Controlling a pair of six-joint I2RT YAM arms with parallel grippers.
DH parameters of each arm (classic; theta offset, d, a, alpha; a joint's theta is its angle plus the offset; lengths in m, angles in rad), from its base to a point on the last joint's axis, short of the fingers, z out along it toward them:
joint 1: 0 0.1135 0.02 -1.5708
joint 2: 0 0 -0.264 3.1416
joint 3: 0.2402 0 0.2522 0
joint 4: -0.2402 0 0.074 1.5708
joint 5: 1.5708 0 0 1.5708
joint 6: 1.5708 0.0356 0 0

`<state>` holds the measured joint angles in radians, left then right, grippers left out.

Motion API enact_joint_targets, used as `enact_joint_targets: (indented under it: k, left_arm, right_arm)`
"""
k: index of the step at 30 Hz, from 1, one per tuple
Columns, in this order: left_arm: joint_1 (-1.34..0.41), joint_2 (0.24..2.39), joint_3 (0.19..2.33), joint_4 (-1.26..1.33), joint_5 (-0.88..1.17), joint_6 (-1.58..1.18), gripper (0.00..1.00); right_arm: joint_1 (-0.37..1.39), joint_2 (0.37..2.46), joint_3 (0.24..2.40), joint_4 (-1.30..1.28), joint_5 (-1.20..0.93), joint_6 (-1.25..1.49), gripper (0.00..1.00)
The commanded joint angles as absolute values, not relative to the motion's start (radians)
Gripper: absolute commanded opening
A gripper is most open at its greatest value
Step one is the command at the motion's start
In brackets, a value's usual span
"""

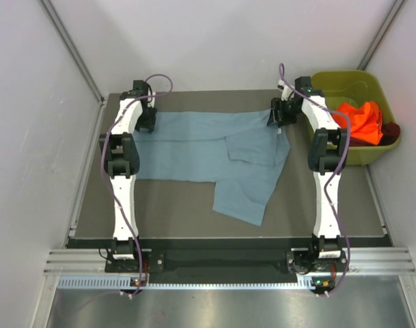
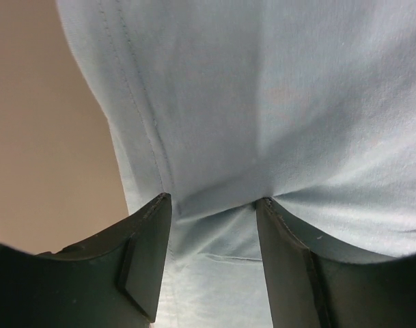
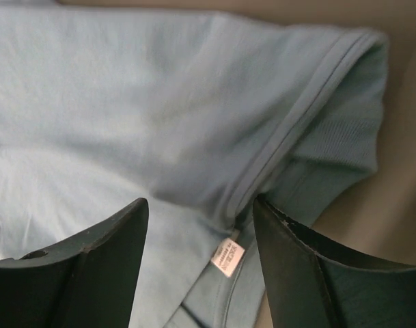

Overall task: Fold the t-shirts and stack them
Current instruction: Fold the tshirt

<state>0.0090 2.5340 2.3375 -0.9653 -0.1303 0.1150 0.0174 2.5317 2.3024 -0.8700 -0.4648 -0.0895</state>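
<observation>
The blue-grey t-shirt (image 1: pixel 194 147) lies spread on the table, partly folded, with one part hanging toward the front at the right. My left gripper (image 1: pixel 147 123) is open at the shirt's far left edge. In the left wrist view it (image 2: pixel 211 199) presses its tips on the cloth (image 2: pixel 276 102) by a stitched hem. My right gripper (image 1: pixel 279 116) is open at the far right edge. In the right wrist view it (image 3: pixel 199 199) straddles the collar (image 3: pixel 296 123) and a white tag (image 3: pixel 227 257). The orange t-shirt (image 1: pixel 361 119) and the maroon one (image 1: pixel 392 130) lie in the bin.
The olive-green plastic bin (image 1: pixel 344 80) stands at the back right, beside the right arm. The dark table (image 1: pixel 173 205) shows bare in front of the shirt. White walls enclose the table on the left, back and right.
</observation>
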Motion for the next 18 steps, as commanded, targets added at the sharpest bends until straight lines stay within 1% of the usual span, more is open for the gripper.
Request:
enact_joint_targets:
  k: [1,11,15,16,17,18]
  left_arm:
    - [0.003,2.649,2.345,-0.796,-0.163,0.121,0.58]
    - [0.003,2.655,2.336,-0.802,-0.170,0.117,0.58]
    - [0.003,2.634,2.315,-0.808,-0.173,0.112,0.59]
    - [0.003,2.629,2.303,-0.805,-0.176,0.109,0.59]
    - [0.003,2.623,2.298,-0.807,-0.178,0.107,0.59]
    - [0.003,2.614,2.292,-0.811,-0.178,0.106,0.59]
  right_arm:
    - [0.008,2.611,2.355,-0.756,-0.357,-0.109,0.65]
    - [0.008,2.658,2.428,-0.721,-0.330,-0.110,0.70]
    - [0.008,2.672,2.439,-0.709,-0.322,-0.100,0.69]
    - [-0.021,2.674,2.444,-0.704,-0.324,-0.100,0.68]
    - [-0.023,2.677,2.453,-0.701,-0.331,-0.100,0.62]
    - [-0.023,2.683,2.457,-0.698,-0.337,-0.095,0.44]
